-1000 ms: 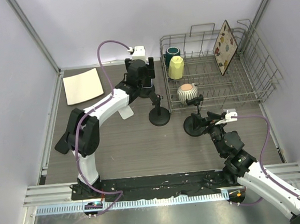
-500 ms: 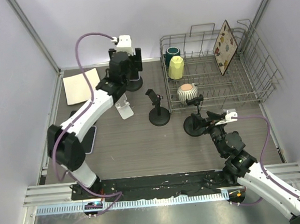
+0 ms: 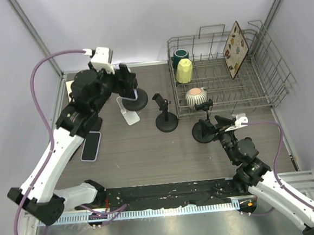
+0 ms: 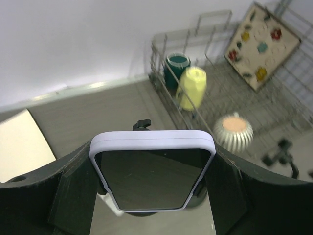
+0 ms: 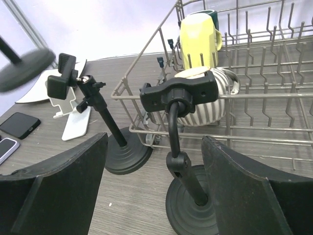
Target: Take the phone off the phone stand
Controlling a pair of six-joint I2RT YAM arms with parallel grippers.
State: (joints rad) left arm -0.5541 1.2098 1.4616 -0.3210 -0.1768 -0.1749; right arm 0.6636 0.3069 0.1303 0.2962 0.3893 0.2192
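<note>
A phone [image 4: 151, 171] in a lavender case sits crosswise between my left gripper's [image 4: 151, 161] fingers, which are shut on its sides. In the top view the left gripper [image 3: 126, 83] is at the back left. A black phone stand [image 3: 137, 101] hangs right behind the phone, its knob [image 4: 142, 125] showing over the phone's top edge. The right wrist view shows that stand's round base [image 5: 27, 68] blurred and off the table. My right gripper [image 5: 154, 147] stands open around the stem of a second, empty black stand [image 5: 181, 93], touching nothing.
A third black stand [image 3: 166, 119] and a white stand [image 3: 128, 116] are mid-table. A phone [image 3: 92, 146] lies flat at the left. The wire dish rack [image 3: 263, 87] at back right holds cups, a striped bowl and a board.
My left arm has swung from the back centre to the left, carrying the phone with the black stand along. The right arm has stayed at the empty stand.
</note>
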